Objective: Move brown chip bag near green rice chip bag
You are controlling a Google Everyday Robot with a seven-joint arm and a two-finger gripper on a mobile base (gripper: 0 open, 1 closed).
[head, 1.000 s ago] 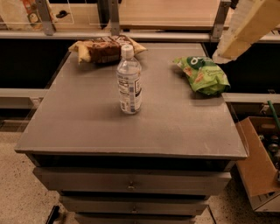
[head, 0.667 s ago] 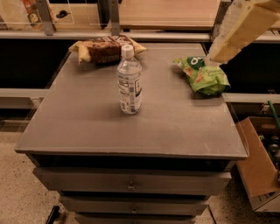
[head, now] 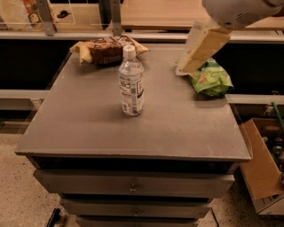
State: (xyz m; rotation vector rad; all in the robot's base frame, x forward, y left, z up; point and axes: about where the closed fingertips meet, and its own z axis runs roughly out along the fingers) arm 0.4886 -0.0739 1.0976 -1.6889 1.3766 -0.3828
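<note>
The brown chip bag (head: 107, 48), dark brown with tan-yellow ends, lies at the back left of the grey table top (head: 88, 124). The green rice chip bag (head: 212, 78), bright lime green, lies at the back right near the table's right edge. My gripper (head: 183, 69), cream coloured, reaches down from the white arm (head: 239, 11) at the top right. It hangs well above the table at the green bag's left edge and covers part of that bag. It holds nothing that I can see and is far from the brown bag.
A clear water bottle (head: 132, 82) with a white cap stands upright in the middle of the table, between the two bags. A rail and shelf (head: 146, 35) run behind the table. An open cardboard box (head: 262, 170) sits on the floor at the right. Drawers (head: 133, 186) are below the top.
The arm and gripper have swung left and a little down, from beyond the green bag's right side to its left edge. The bags and the bottle have not moved.
</note>
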